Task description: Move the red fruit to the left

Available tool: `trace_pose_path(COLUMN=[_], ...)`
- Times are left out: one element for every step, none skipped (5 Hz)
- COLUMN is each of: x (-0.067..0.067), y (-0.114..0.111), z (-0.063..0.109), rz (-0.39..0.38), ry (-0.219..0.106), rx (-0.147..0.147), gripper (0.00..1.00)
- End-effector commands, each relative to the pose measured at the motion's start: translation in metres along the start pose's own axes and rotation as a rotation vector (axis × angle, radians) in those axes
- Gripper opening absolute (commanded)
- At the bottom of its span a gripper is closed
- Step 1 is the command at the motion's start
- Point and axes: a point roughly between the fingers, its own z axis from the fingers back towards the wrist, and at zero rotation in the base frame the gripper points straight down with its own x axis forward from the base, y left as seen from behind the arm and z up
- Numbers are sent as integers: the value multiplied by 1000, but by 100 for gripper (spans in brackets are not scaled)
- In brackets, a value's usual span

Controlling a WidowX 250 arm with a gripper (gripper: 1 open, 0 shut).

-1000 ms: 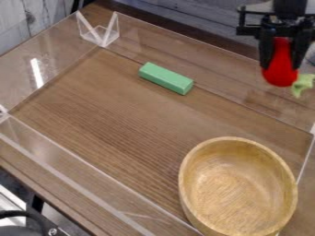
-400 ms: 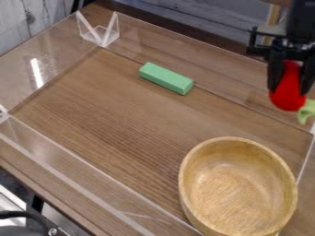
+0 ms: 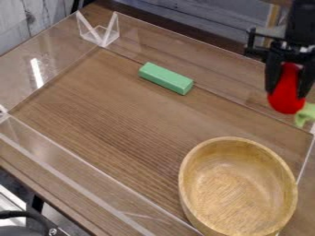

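Observation:
The red fruit, a small bright red toy strawberry with a light green leafy end at its lower right, hangs at the far right of the camera view. My gripper is shut on it from above, dark fingers down either side of its top. The fruit looks lifted a little above the wooden table, though contact with the surface is hard to judge. The arm above the gripper runs out of the frame's top edge.
A flat green rectangular block lies at the centre back. A large wooden bowl stands at the front right. Clear plastic walls fence the table, with a folded clear piece at the back left.
The gripper with the red fruit has shifted slightly right and lower over the last second, then held nearly still. The block and bowl have not moved.

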Motion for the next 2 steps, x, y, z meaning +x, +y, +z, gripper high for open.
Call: trace_pose_path(x=[8,8], y=[13,23], z=[36,30], rz=[26,79], ry=[-79,-84], rx=[-37,-34], gripper=[0,0])
